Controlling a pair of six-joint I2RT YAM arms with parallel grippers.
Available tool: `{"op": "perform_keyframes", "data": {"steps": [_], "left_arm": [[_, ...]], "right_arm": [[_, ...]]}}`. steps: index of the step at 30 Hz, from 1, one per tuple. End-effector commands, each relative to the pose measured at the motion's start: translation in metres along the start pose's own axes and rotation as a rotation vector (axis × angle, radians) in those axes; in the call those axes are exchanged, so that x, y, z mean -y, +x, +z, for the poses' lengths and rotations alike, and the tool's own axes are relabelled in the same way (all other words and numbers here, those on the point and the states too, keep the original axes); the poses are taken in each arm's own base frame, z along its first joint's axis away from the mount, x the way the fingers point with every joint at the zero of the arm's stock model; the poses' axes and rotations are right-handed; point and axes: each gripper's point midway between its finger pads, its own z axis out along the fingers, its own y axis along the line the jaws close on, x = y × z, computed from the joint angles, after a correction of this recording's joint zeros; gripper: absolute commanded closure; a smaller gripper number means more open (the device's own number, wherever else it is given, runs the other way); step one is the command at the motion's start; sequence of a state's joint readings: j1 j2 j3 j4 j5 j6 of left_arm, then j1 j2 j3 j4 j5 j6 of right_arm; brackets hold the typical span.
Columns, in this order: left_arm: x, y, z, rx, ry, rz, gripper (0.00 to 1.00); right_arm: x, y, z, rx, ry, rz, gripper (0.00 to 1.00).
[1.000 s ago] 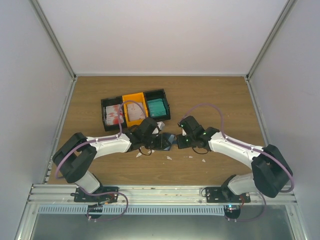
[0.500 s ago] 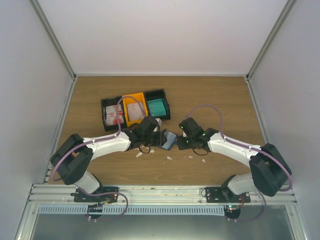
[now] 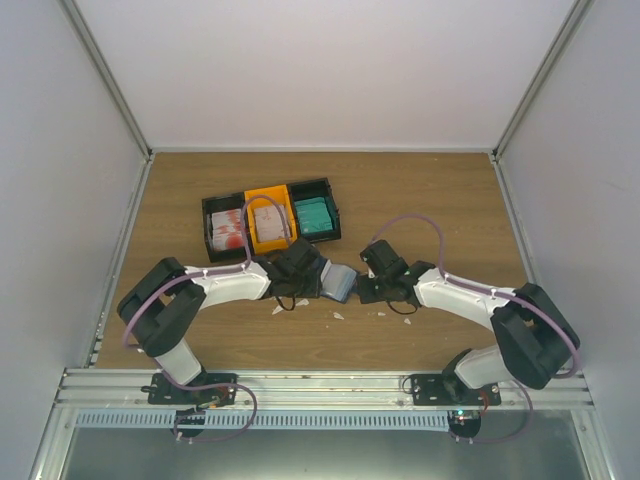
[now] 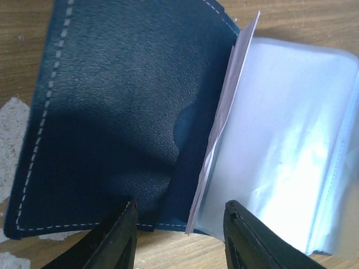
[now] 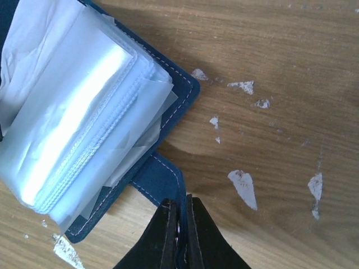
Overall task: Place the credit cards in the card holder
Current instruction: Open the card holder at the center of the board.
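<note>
Subject: card holder [image 3: 340, 283], found lying open on table [image 3: 430, 195], mid-front, btwn the two arms. One clear sleeve page is seen edge-on, standing up btwn navy cover [image 4: 112, 112] and the other sleeves [image 4: 291, 140]. Credit cards [image 3: 315, 214] are noted stacked in three bins [image 3: 206, 225] behind the holder. Claws: left gripper [image 4: 180, 207] has jaws parted, straddling the sleeve page's lower edge, nothing pinched; right gripper [image 5: 179, 200] is clamped on holder's snap tab [image 5: 165, 179], pinning it. Assessment: early stage. No card judged in or nearly in; stock to be fetched & loaded.
</note>
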State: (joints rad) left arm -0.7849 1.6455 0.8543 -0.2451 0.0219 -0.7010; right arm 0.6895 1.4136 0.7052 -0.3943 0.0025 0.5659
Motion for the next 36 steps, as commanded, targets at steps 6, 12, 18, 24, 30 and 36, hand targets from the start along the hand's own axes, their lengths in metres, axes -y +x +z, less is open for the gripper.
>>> {"op": "perform_keyframes", "data": {"steps": [6, 12, 18, 24, 30, 36], "left_arm": [[0.006, -0.002, 0.008, -0.007, 0.018, 0.017, 0.66], [0.011, 0.004, 0.01, -0.034, 0.047, 0.003, 0.73], [0.016, 0.004, 0.009, -0.04, 0.074, -0.006, 0.76], [0.018, 0.007, 0.01, -0.051, 0.089, -0.015, 0.8], [0.017, 0.008, 0.011, -0.053, 0.087, -0.017, 0.81], [0.016, 0.009, 0.012, -0.055, 0.085, -0.018, 0.82]], "right_arm": [[0.011, -0.032, 0.004, 0.102, 0.028, -0.007, 0.97], [0.002, -0.058, -0.026, 0.186, 0.008, 0.022, 0.73], [-0.011, -0.076, -0.05, 0.233, -0.041, 0.045, 0.68], [-0.038, -0.076, -0.045, 0.199, -0.182, 0.04, 0.68], [-0.06, -0.065, -0.021, 0.122, -0.309, 0.04, 0.75], [-0.057, -0.059, 0.001, 0.079, -0.294, 0.059, 0.73]]}}
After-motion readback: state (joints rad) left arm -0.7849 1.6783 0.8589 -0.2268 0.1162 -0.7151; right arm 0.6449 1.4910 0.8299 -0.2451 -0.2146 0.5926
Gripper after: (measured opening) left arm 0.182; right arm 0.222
